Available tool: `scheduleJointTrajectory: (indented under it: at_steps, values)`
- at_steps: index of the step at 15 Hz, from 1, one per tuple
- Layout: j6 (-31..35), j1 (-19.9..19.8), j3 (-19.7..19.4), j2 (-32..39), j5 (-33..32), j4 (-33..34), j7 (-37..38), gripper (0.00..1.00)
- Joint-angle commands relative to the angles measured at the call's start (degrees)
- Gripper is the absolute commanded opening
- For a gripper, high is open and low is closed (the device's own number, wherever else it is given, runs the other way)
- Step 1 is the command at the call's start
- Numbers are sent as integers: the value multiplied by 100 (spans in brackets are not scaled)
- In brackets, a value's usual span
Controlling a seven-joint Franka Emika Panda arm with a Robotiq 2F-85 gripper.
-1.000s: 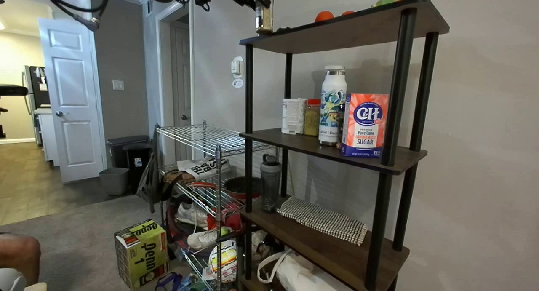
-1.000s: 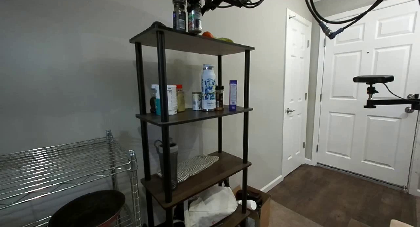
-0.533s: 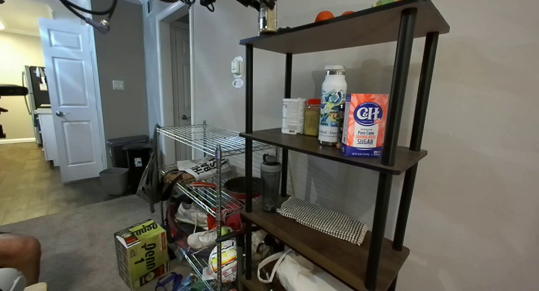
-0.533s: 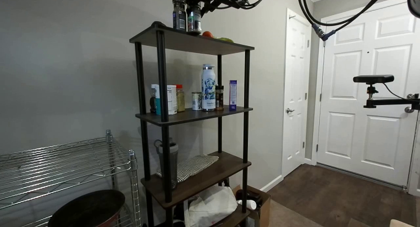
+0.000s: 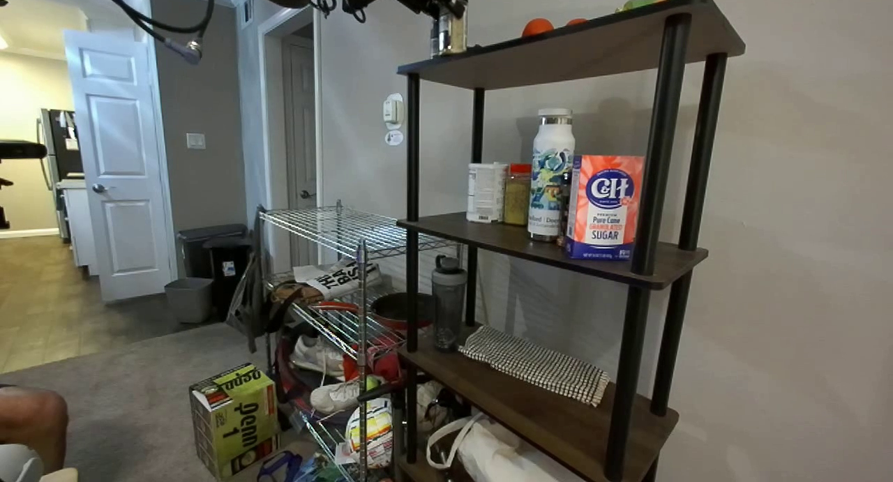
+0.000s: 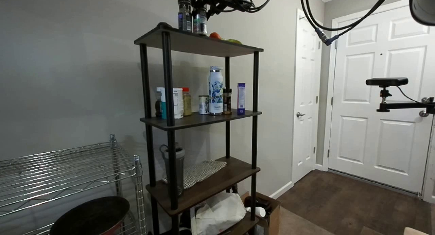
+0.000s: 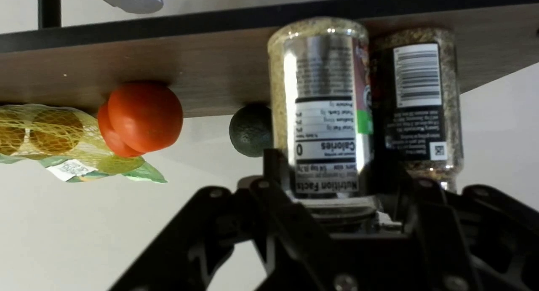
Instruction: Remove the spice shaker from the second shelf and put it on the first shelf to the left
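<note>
The spice shaker [image 5: 457, 37], clear with pale contents and a silver label, is upright at the left end of the first shelf [image 5: 579, 58]. It also shows in an exterior view [image 6: 200, 23] and upside down in the wrist view [image 7: 324, 93]. My gripper [image 7: 331, 162] is shut on its upper part; the cap is mostly hidden. In the exterior views the gripper [image 5: 453, 8] comes in from above. The shaker's base is at the board; I cannot tell whether it touches. The second shelf [image 6: 197, 121] is below.
A dark-labelled shaker [image 6: 185, 19] stands close beside the right finger, also in the wrist view [image 7: 417, 97]. An avocado [image 7: 252, 131], tomatoes [image 7: 145, 116] and a netted bag [image 7: 54, 133] lie along the first shelf. A bottle [image 5: 551, 178] and sugar box [image 5: 605, 206] stand below.
The gripper and the shaker have moved together a little to the right in an exterior view, and slightly left in an exterior view, toward the dark-labelled shaker. The cables shifted with the arm.
</note>
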Motion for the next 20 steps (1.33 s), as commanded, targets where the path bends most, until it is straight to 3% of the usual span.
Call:
scheduleJointTrajectory:
  at_steps: [1,11,12,13,16,20]
  values:
    - [-174,-3,-17,191,-3,232,-36,31]
    - [-138,-7,-63,255,7,290,10,31]
    - [-147,-8,-70,254,-7,285,41,63]
    - [-151,-8,-75,254,-2,282,55,84]
    - [-133,-13,-108,274,7,244,70,98]
    - [-92,-36,-172,267,36,162,67,100]
